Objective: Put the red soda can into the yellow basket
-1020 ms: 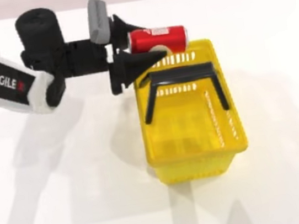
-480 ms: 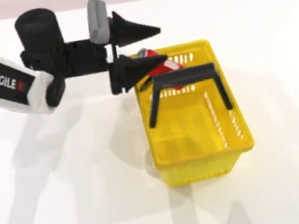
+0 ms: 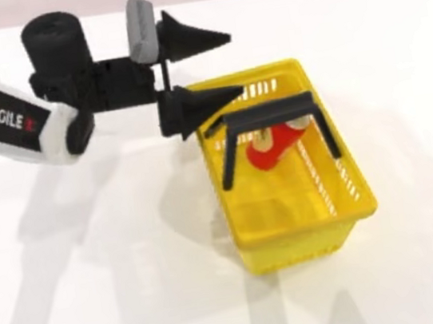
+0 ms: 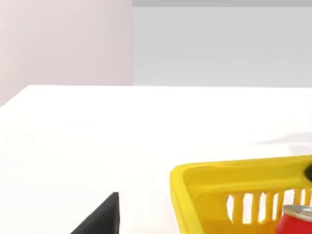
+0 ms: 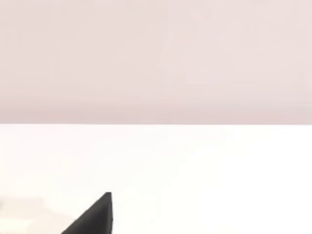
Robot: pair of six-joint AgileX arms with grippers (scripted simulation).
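The red soda can (image 3: 269,146) lies tilted on the floor of the yellow basket (image 3: 300,243), partly under the black handle (image 3: 270,112). Its silver top and red side also show in front of the slotted wall in the left wrist view (image 4: 297,222). My left gripper (image 3: 235,64) hovers open and empty over the basket's far left corner, apart from the can. One of its black fingers (image 4: 105,217) shows beside the basket's rim (image 4: 219,175). My right arm is outside the top view; its wrist view shows one black fingertip (image 5: 100,214) over bare white table.
White tabletop surrounds the basket on all sides. A pale wall runs along the table's far edge (image 4: 68,48). The left arm's white and black body (image 3: 32,115) reaches in from the far left.
The left gripper opened and let go of the can, which dropped into the basket and slid toward its middle. The basket shifted slightly toward the front right and turned a little.
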